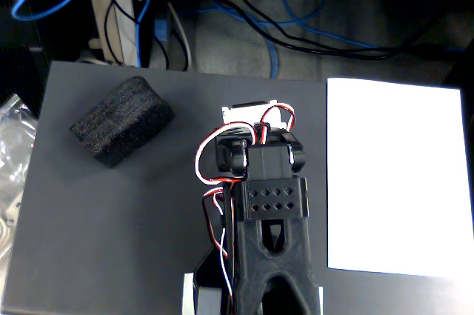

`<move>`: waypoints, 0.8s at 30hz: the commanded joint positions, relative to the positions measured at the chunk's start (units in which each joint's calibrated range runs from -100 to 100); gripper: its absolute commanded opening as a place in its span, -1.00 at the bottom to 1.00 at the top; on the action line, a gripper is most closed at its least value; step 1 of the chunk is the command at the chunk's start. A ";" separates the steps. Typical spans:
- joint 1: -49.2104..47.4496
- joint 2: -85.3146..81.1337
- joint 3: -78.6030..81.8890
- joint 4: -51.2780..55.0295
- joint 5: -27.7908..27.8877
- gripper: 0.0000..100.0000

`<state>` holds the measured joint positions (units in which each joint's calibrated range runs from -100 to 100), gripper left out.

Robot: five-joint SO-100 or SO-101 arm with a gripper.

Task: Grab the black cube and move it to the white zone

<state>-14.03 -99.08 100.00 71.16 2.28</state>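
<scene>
- My arm [263, 211] comes in from the bottom edge of the fixed view and runs straight up the middle of the picture, folded over itself, so the camera looks down on my upper joints.
- Red, white and black wires [211, 159] loop out on the left side of my arm near the top joint.
- My claw [250, 113] is tucked at the far end of the arm; only a small white part shows there past the motor housing, and I cannot tell whether the fingers are apart or together. Nothing visible sits in it.
- The black cube [122, 121] lies on the dark grey surface [111, 241] in the upper left, well apart from my arm and to its left in this view.
- The block is oblong with rounded corners; its long axis runs diagonally, from lower left up to upper right, and it rests flat on a broad face.
- The white zone [396, 181] lies on the right side, a tall rectangle, just beside my arm on the right and well apart from the block.
- My arm stands between the block and the white sheet.
- Blue and black cables [296, 33] trail on the floor beyond the far edge of the surface.
</scene>
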 commanded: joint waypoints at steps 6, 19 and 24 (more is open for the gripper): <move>1.60 -0.66 -2.18 -31.54 0.49 -0.96; 8.44 27.48 -58.11 -5.38 0.65 -0.96; -10.54 50.83 -72.44 2.08 0.60 -0.96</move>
<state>-14.48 -58.88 37.20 68.16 2.60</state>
